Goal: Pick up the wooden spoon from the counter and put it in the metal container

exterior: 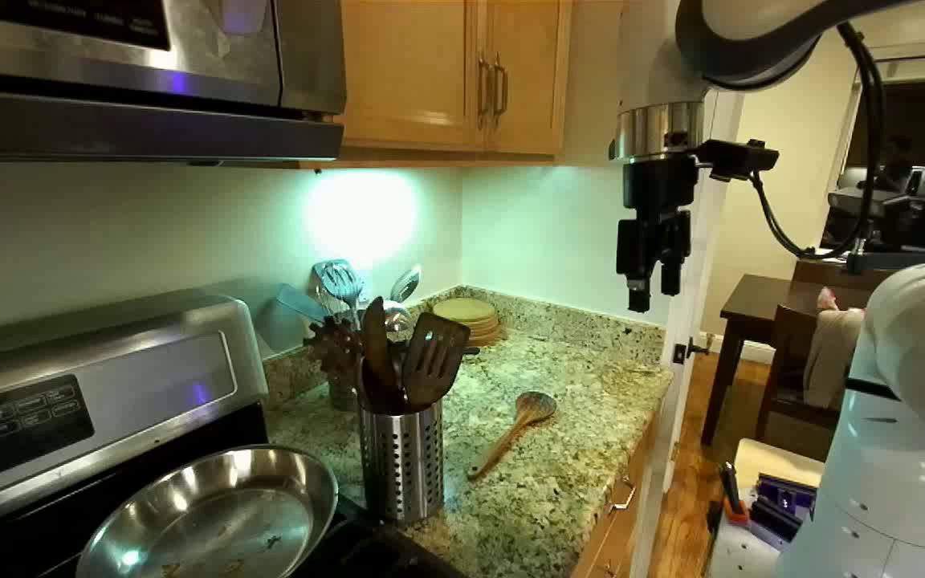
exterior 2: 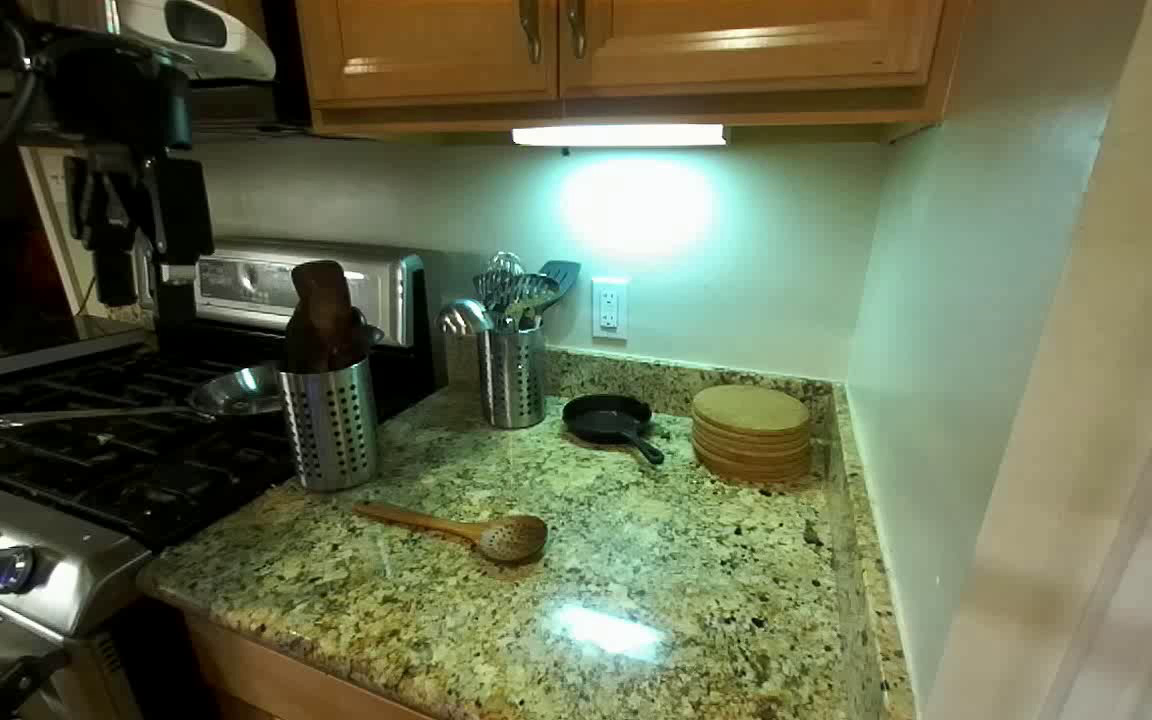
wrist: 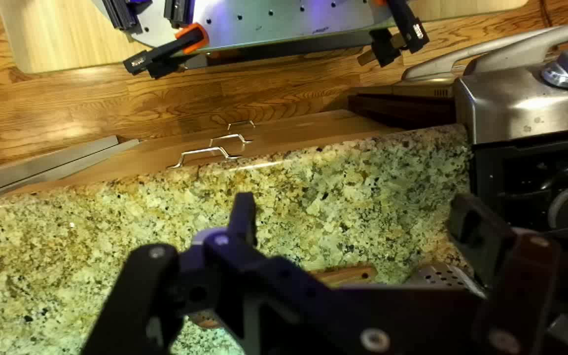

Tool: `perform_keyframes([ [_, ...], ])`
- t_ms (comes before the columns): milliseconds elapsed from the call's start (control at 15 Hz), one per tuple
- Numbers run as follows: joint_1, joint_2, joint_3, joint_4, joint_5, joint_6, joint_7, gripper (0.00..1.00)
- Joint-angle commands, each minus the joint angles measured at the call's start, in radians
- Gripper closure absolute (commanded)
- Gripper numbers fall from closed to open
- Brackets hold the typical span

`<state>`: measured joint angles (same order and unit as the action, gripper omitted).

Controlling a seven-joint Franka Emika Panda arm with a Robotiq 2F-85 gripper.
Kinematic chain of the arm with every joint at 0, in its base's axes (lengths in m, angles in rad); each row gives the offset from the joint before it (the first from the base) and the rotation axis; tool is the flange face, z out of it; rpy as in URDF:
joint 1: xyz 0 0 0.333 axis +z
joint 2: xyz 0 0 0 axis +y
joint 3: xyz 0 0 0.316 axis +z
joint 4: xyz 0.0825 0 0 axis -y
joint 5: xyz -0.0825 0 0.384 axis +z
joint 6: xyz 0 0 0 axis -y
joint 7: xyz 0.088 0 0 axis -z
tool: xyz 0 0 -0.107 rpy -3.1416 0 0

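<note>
The wooden spoon lies on the granite counter, bowl and slim handle showing in both exterior views [exterior: 508,437] [exterior 2: 513,538]. In the wrist view its handle end [wrist: 348,274] shows; the gripper hides most of it. The counter [exterior: 559,490] is speckled tan and black [exterior 2: 696,570]; it also fills much of the wrist view [wrist: 91,236]. The metal container [exterior: 402,474] is a perforated steel cylinder holding darker wooden utensils, upright beside the stove [exterior 2: 331,430]; its rim shows in the wrist view [wrist: 442,275]. My gripper [exterior: 655,293] is open and empty, high above the counter [exterior 2: 146,290] [wrist: 355,204].
A second steel cylinder [exterior 2: 513,380] with metal utensils stands at the back wall. A small black pan [exterior 2: 606,418] and a stack of round boards [exterior 2: 751,435] are near it. A steel frying pan [exterior: 213,514] sits on the stove. Cabinets [exterior: 414,80] hang above.
</note>
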<state>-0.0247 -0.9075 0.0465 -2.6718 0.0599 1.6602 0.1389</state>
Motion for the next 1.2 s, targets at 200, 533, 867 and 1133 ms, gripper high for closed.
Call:
perform_keyframes([
  [200, -0.001, 0.001, 0.001, 0.002, 0.000, -0.002, -0.001, 0.00],
  [533, -0.012, 0.025, -0.005, 0.010, -0.008, 0.026, -0.003, 0.00],
  [867, -0.053, 0.147, -0.081, 0.015, -0.086, 0.263, -0.089, 0.00],
  [1133, -0.069, 0.350, -0.137, 0.078, -0.108, 0.448, -0.143, 0.00],
])
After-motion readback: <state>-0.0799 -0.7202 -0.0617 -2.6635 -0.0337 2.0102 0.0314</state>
